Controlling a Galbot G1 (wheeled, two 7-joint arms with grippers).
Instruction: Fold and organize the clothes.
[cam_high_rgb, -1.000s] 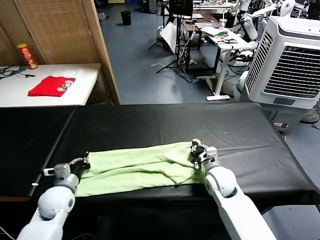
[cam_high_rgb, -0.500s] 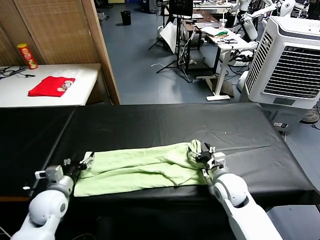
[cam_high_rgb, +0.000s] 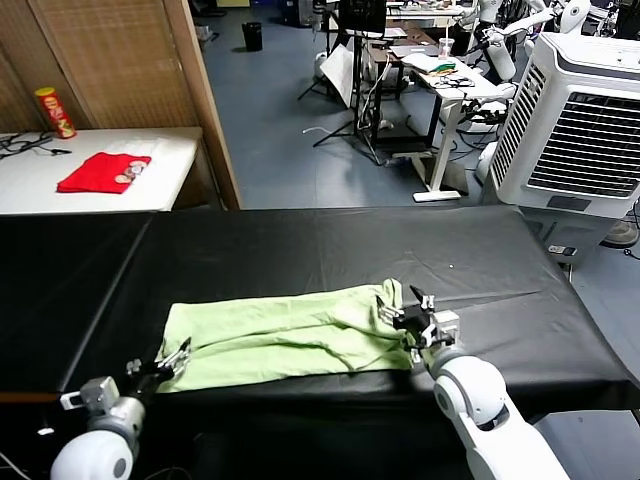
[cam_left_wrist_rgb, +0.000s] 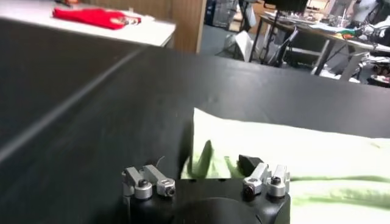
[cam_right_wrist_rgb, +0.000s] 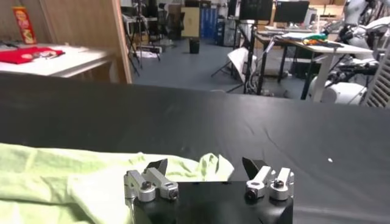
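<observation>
Grippers have both let go and pulled back toward me — left gripper (cam_high_rgb: 163, 361) at lower left, right gripper (cam_high_rgb: 412, 318) at centre, jaws spread and empty. I read the lengthwise fold as done. Shirt (cam_high_rgb: 285, 332) lies as a long strip mid-frame on the black table (cam_high_rgb: 300, 245). No writing is legible.

My right gripper (cam_right_wrist_rgb: 205, 167) has its jaws spread wide, nothing between them, just above the black table (cam_right_wrist_rgb: 262, 131). The light-green shirt (cam_right_wrist_rgb: 67, 176) lies bunched on the table, its crumpled end right at my fingertips (cam_right_wrist_rgb: 157, 166). Can't tell if they touch the fabric. Far back: red cloth (cam_right_wrist_rgb: 27, 55) on a white table (cam_right_wrist_rgb: 67, 61), red can (cam_right_wrist_rgb: 22, 24) behind it.
</observation>
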